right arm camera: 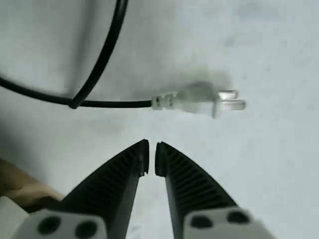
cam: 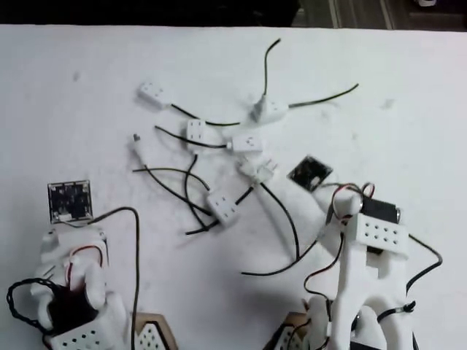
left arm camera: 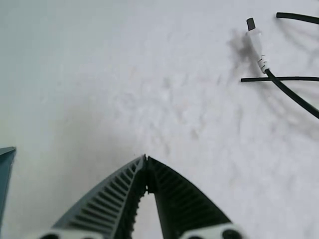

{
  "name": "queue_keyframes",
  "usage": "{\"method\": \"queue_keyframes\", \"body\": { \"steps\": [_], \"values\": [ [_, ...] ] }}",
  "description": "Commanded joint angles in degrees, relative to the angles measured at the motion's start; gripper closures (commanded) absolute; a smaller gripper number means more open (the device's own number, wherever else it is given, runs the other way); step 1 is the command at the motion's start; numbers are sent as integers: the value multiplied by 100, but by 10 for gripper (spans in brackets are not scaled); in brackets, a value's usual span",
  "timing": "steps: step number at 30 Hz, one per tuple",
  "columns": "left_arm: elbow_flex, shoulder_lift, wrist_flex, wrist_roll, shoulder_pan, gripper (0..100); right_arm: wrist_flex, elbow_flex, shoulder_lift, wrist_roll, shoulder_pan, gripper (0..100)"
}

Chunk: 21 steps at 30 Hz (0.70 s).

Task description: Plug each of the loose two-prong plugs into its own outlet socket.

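Observation:
Several white outlet sockets lie mid-table on black cords, among them one (cam: 152, 92) at the far left, one (cam: 248, 142) in the middle and one (cam: 222, 206) nearest the arms. A small loose plug (cam: 136, 138) lies left of them, and it lies well ahead of my shut left gripper (left arm camera: 146, 160) as a white plug (left arm camera: 255, 40). A white two-prong plug (right arm camera: 204, 99) lies flat just beyond my right gripper (right arm camera: 151, 148), prongs pointing away from its cord. The right fingers are together and hold nothing.
Black cords (cam: 284, 219) loop across the table between the sockets and the right arm (cam: 372, 240). The left arm (cam: 73, 270) sits at the near left corner. Bare white table (cam: 408, 131) stretches to the far right and far left.

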Motion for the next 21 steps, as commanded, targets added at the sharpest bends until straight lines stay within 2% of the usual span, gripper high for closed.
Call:
{"method": "queue_keyframes", "body": {
  "steps": [1,6,10,14,18,21],
  "values": [
    [-35,-48,-79,35,66,977,66,281,-171,79,-40,984],
    [-35,-48,-79,35,66,977,75,624,-171,79,-365,981],
    [-35,-48,-79,35,66,977,48,800,-171,-26,-1077,981],
    [-35,-48,-70,35,66,977,-224,782,-171,-993,-1982,981],
    [-35,-48,-70,35,66,977,-1191,782,-171,-2180,-2695,981],
    [-35,-48,-70,35,66,977,-1930,782,-171,-2804,-2976,981]
  ]
}}
